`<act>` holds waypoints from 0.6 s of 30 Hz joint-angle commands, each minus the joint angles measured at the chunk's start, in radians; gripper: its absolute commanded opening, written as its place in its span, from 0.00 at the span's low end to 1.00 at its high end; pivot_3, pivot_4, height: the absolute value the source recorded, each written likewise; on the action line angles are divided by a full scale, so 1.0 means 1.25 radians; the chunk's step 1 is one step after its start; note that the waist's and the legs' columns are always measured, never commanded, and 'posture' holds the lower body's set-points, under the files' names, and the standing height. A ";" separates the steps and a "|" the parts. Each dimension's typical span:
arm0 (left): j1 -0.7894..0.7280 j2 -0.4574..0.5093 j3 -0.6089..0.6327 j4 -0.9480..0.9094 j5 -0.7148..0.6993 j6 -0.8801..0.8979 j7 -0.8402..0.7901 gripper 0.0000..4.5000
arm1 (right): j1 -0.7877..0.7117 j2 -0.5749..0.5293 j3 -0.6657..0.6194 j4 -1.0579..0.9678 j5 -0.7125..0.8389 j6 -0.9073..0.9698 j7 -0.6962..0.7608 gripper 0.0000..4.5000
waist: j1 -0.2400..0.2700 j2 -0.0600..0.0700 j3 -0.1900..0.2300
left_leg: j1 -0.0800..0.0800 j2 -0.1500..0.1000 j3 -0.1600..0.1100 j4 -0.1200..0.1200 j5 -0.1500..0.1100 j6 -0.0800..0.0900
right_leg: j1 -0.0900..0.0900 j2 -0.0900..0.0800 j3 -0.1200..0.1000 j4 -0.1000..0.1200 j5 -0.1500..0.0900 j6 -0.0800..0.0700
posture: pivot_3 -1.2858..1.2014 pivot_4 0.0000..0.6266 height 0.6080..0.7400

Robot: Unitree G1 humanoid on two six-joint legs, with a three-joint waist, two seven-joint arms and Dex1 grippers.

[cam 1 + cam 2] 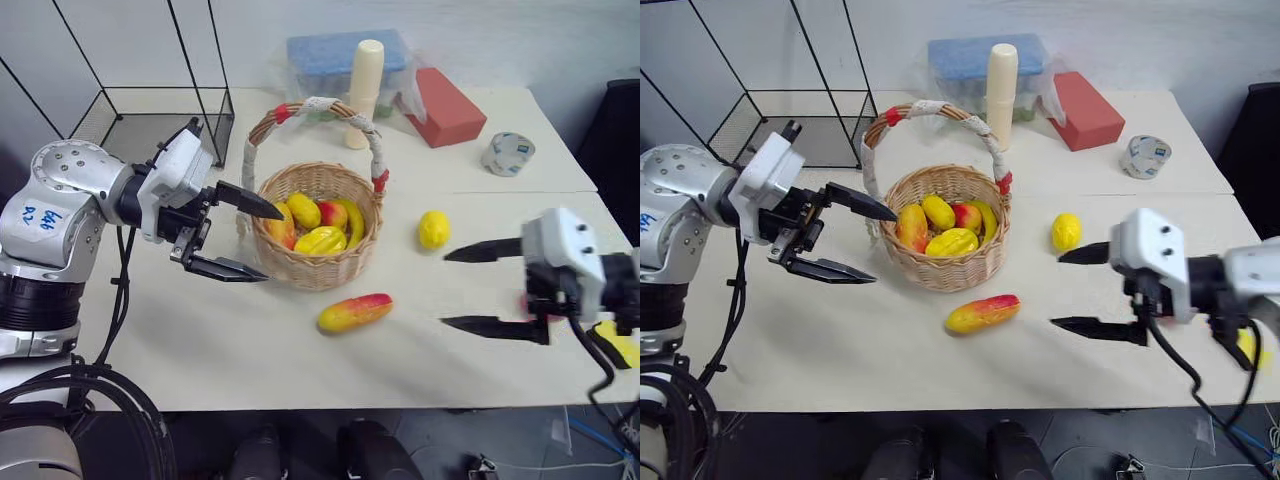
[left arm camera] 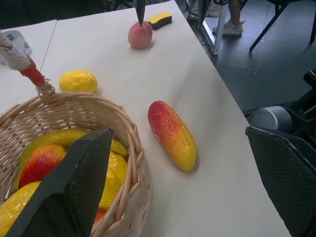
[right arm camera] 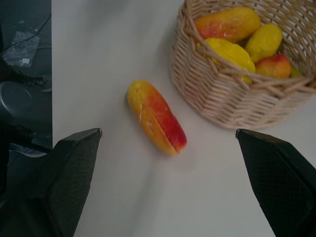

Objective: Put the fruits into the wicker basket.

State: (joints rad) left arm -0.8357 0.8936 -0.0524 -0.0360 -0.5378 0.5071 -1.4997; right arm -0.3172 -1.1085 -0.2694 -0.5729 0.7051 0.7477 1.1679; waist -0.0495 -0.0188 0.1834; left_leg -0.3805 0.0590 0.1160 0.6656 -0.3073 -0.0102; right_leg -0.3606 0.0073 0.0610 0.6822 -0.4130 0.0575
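Your right gripper (image 1: 478, 288) hangs over the near right part of the white table (image 1: 200, 340) with its two black fingers spread wide and nothing between them. The long yellow-and-red toy mango (image 1: 354, 312) lies on the table off those fingertips, toward the middle, apart from them. Its long axis runs roughly left to right across the table, slightly slanted, red end toward your right gripper and yellow end toward the left arm.

The round tan woven wicker basket (image 1: 320, 268), with its white-wrapped arched handle, stands just behind the mango and already holds several yellow and red fruits. Your left gripper (image 1: 250, 240) sits at the basket's left side, fingers parted and gripping nothing, the upper finger at the rim and the lower beside the wall.

The small yellow toy lemon (image 1: 433, 229) rests to the right of the basket, beyond the right gripper's upper finger. In the left wrist view, the round pinkish-red peach (image 2: 140, 34) lies farther along the table, near a flat yellow-and-black sponge (image 2: 159, 20).

The mango lies near the table's front edge, with bare surface on both sides of it.
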 commanded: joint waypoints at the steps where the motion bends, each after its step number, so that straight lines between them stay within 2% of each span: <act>1: 0.018 0.031 0.028 -0.039 -0.013 0.000 -0.015 1.00 | -0.043 0.032 0.128 0.012 -0.073 -0.048 -0.031 1.00 | -0.003 -0.001 0.000 | 0.000 0.000 0.000 0.000 0.000 0.000 | 0.000 0.000 0.000 0.000 0.000 0.000 | 0.52 0.24 1.00; 4: 0.039 0.034 0.022 -0.045 -0.001 -0.016 -0.006 1.00 | -0.078 0.092 0.293 0.058 -0.214 -0.117 -0.074 1.00 | -0.006 -0.002 0.000 | -0.001 0.000 -0.002 0.001 0.000 0.000 | -0.001 -0.001 -0.001 0.000 0.000 0.000 | 0.52 0.24 1.00; 10: 0.053 0.036 0.027 -0.059 -0.003 -0.015 0.003 1.00 | -0.148 0.164 0.485 0.206 -0.435 -0.287 -0.073 1.00 | -0.007 -0.002 0.000 | -0.011 0.000 -0.002 0.009 0.000 0.000 | -0.012 -0.001 -0.001 0.010 0.000 0.000 | 0.52 0.24 1.00; 13: 0.052 0.037 0.029 -0.060 0.001 -0.015 0.009 1.00 | -0.196 0.236 0.510 0.271 -0.455 -0.294 -0.087 1.00 | -0.009 -0.002 0.000 | -0.011 0.000 -0.002 0.011 0.000 0.001 | -0.012 -0.001 -0.001 0.011 0.000 0.000 | 0.52 0.24 1.00; 16: 0.050 0.040 0.034 -0.062 -0.003 -0.009 0.014 1.00 | -0.198 0.260 0.525 0.290 -0.475 -0.310 -0.068 1.00 | -0.009 -0.002 0.000 | -0.011 0.000 -0.002 0.012 0.000 0.001 | -0.012 -0.001 -0.001 0.012 0.000 0.000 | 0.52 0.24 1.00; 18: 0.047 0.040 0.037 -0.060 -0.004 -0.008 0.017 1.00 | -0.189 0.273 0.531 0.295 -0.481 -0.316 -0.065 0.91 | -0.009 -0.002 0.000 | -0.011 0.000 -0.003 0.012 0.000 0.001 | -0.012 -0.001 -0.002 0.012 0.000 0.000 | 0.52 0.24 1.00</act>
State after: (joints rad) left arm -0.7642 0.9255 -0.0398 -0.0897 -0.5378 0.5009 -1.4847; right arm -0.5587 -0.7727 0.3959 -0.1945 0.1150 0.3717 1.0790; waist -0.0602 -0.0215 0.1830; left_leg -0.3945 0.0596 0.1128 0.6800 -0.3080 -0.0092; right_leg -0.3759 0.0062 0.0587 0.6973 -0.4132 0.0570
